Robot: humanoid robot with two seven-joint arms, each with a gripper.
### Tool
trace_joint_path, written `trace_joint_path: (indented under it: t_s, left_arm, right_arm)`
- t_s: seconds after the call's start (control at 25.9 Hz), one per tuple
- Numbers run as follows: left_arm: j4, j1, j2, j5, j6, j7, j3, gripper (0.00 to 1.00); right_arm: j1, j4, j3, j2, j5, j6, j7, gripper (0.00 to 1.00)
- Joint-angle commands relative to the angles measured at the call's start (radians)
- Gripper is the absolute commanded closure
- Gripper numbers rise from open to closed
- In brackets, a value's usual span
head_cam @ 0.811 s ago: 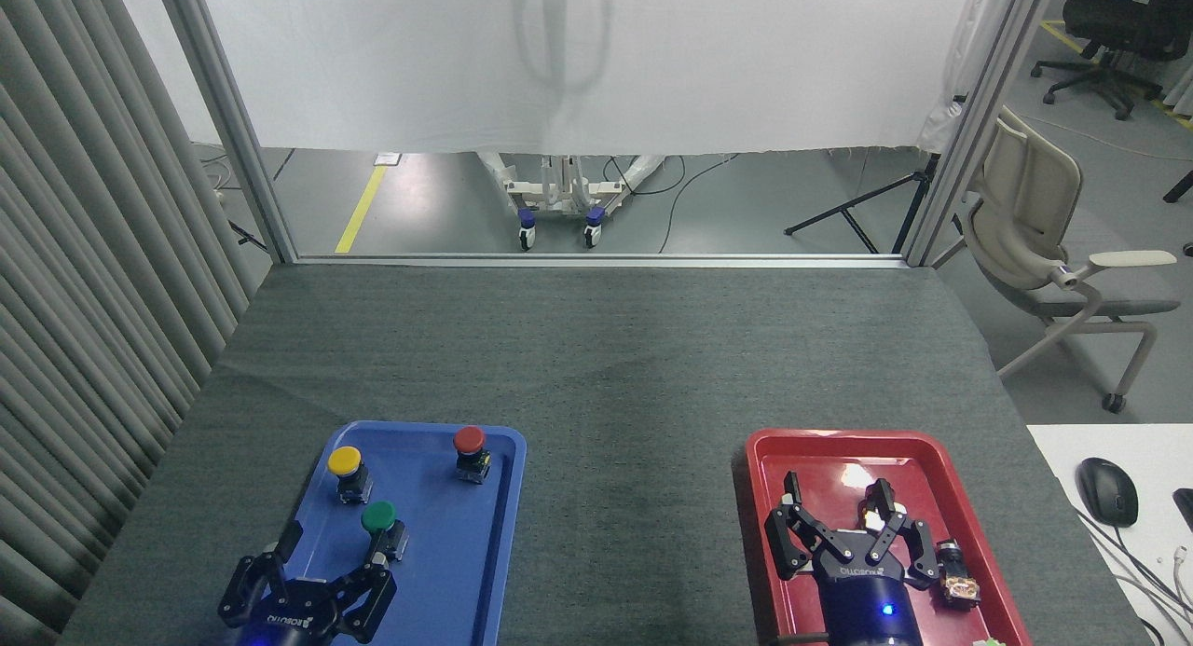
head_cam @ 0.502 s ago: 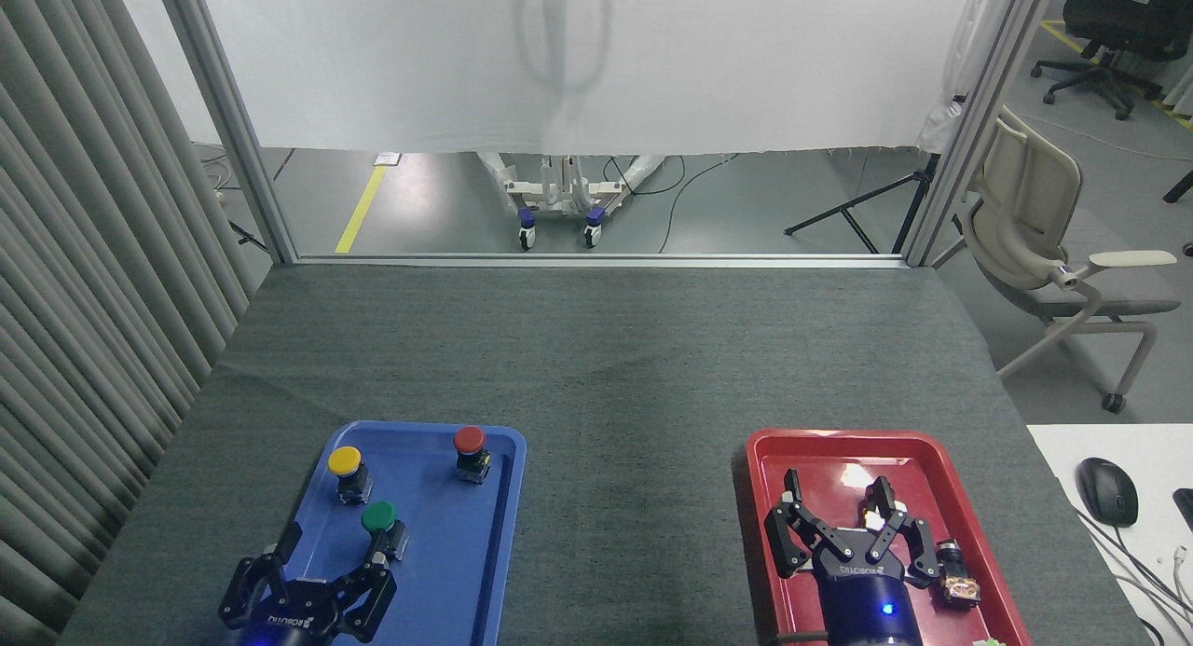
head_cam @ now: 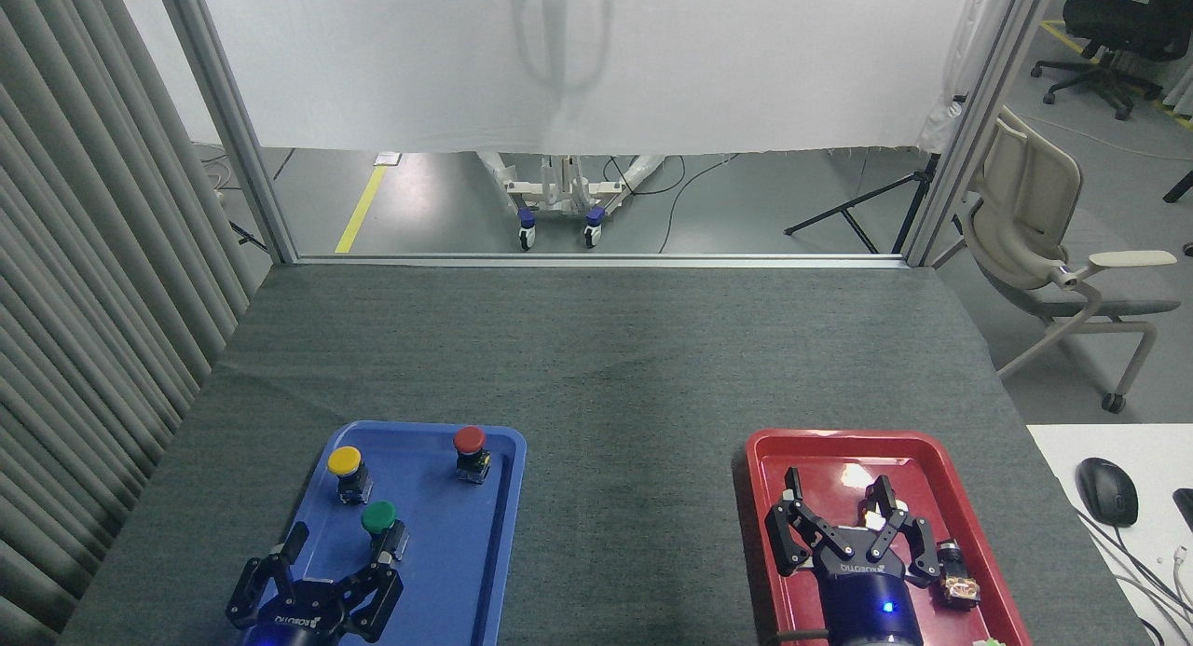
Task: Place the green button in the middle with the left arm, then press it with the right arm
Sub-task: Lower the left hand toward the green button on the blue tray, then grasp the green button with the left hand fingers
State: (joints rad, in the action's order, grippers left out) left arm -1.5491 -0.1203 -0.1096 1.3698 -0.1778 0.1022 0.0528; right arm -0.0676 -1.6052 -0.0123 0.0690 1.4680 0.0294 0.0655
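Note:
The green button (head_cam: 380,521) stands upright in the blue tray (head_cam: 471,553), near its middle. My left gripper (head_cam: 337,549) is open at the tray's near end, its right fingertip close beside the button's base and its left fingertip over the tray's left rim. Nothing is between its fingers. My right gripper (head_cam: 839,499) is open above the red tray (head_cam: 811,446), holding nothing. The middle (head_cam: 629,497), bare dark grey tabletop, lies between the two trays.
A yellow button (head_cam: 346,469) and a red button (head_cam: 470,448) stand at the far end of the blue tray. A small black part (head_cam: 957,576) lies in the red tray by my right gripper. A curtain hangs left; a mouse (head_cam: 1107,490) sits right.
My left gripper has shifted slightly to the right and nearer the green button. The right gripper and the buttons have not moved.

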Motion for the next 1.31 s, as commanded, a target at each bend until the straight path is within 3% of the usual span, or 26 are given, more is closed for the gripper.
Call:
trace_joint_path:
  t_s: [0.0, 0.77, 1.27]
  left_arm:
    - [-0.005, -0.001, 0.001, -0.002, -0.006, 0.002, 0.001, 0.01]
    - [0.026, 0.001, 0.002, 0.012, -0.002, 0.002, -0.017, 0.03]
    - [0.178, 0.065, 0.002, 0.026, 0.026, 0.013, -0.060, 0.04]
  right_arm:
    - [-0.003, -0.010, 0.000, 0.003, 0.000, 0.000, -0.003, 0.00]
    - [-0.003, -0.009, -0.048, 0.012, -0.006, -0.049, -0.003, 0.00]
    - [0.000, 0.002, -0.061, 0.012, -0.018, -0.100, -0.016, 0.00]
